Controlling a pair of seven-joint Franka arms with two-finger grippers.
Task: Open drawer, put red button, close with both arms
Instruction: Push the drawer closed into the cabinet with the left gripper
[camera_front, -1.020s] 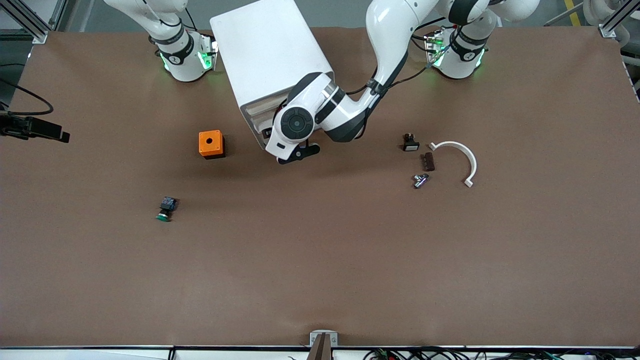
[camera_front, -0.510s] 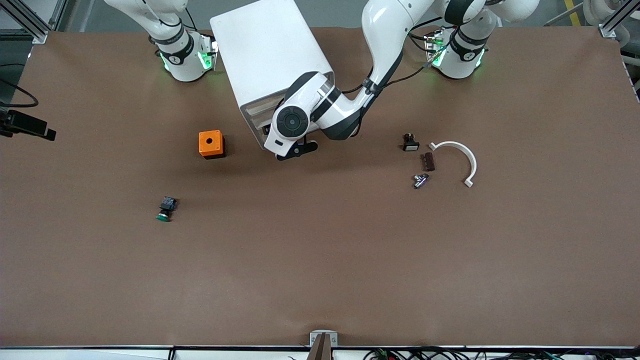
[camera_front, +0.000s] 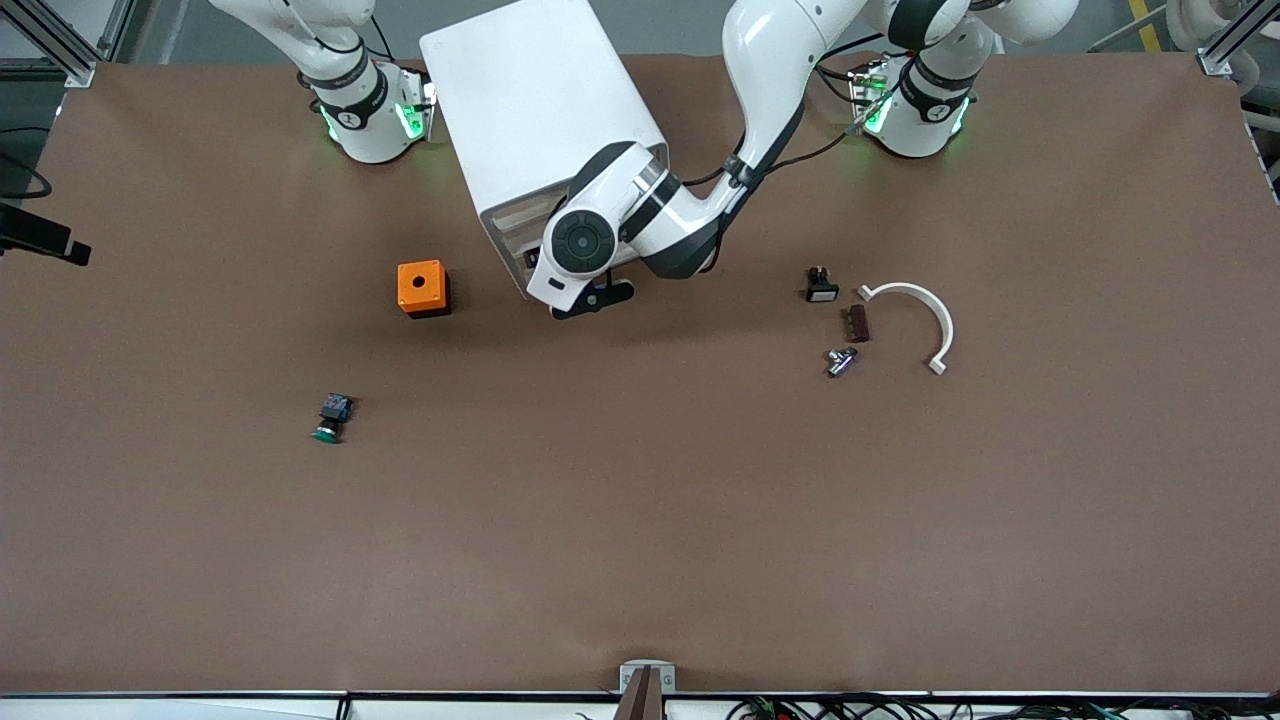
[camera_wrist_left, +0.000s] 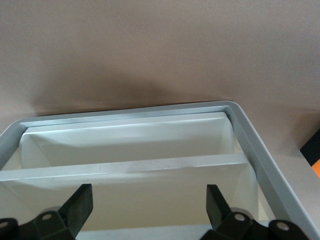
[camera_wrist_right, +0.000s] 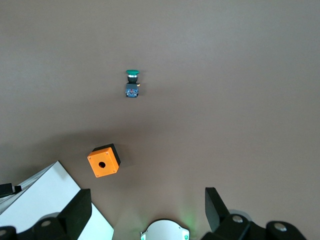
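Note:
The white cabinet (camera_front: 540, 110) stands between the arm bases, its drawer fronts (camera_front: 510, 232) facing the front camera. No drawer juts out. My left gripper (camera_front: 590, 296) is close against those fronts, open and empty. In the left wrist view its fingers (camera_wrist_left: 77, 206) stand wide apart before a beige drawer front (camera_wrist_left: 130, 142) set in the grey frame (camera_wrist_left: 252, 145). The red button is out of view. My right gripper (camera_wrist_right: 148, 212) is open and empty, high over the right arm's base (camera_wrist_right: 165, 232), and shows at the edge of the front view.
An orange box (camera_front: 422, 288) sits beside the cabinet, toward the right arm's end. The green-capped button (camera_front: 330, 418) lies nearer the front camera. Toward the left arm's end lie a small black part (camera_front: 821, 285), a brown piece (camera_front: 856, 323), a metal piece (camera_front: 841, 361) and a white curved bracket (camera_front: 925, 315).
My left gripper has moved a little closer to the cabinet's drawer fronts. My right gripper has moved outward.

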